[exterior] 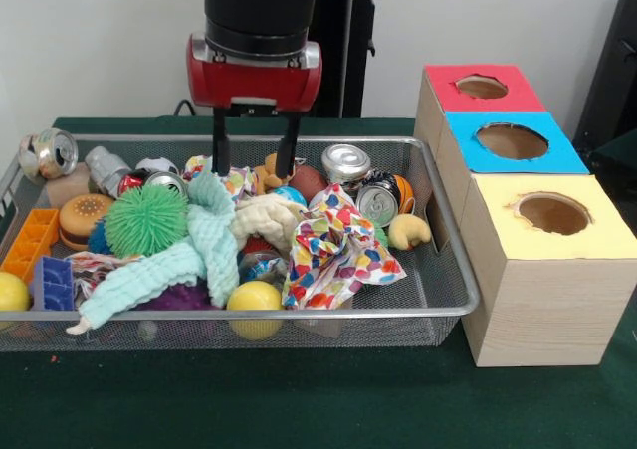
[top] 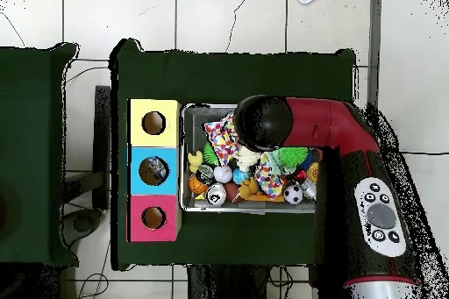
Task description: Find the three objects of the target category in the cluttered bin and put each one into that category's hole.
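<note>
Fingers [exterior: 253,156] spread, empty, over mint cloth [exterior: 209,240]; cans [exterior: 345,162] crowd bin [exterior: 453,270].

Silver wire-mesh bin [exterior: 438,305] with smooth metal rim, shiny metal cans [exterior: 345,162], pale wood-grain boxes [exterior: 542,315], matt green bench [exterior: 299,399], ribbed mint cloth [exterior: 189,260]
</note>
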{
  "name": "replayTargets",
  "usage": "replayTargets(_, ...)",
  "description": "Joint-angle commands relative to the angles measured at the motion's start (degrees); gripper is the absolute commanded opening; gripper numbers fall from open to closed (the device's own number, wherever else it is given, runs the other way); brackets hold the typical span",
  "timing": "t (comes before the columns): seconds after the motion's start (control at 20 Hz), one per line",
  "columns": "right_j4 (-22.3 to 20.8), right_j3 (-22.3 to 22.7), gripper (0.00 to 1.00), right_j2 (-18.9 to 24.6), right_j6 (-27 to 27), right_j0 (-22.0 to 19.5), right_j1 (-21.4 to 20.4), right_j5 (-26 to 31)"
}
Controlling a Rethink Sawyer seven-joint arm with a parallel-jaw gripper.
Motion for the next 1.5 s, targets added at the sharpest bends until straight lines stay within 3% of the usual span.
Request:
replayTargets(0.05, -4.2, 2.4, 1.0, 3.5, -3.6, 0.4, 6.4, -4.7)
replayTargets(0.85, -7.3, -4.4, 1.0, 3.4, -5.2, 0.8, 14.1, -2.6)
replayTargets(1.5, -10.7, -10.4, 1.0, 2.2, -3.1, 1.8, 22.6, -7.2)
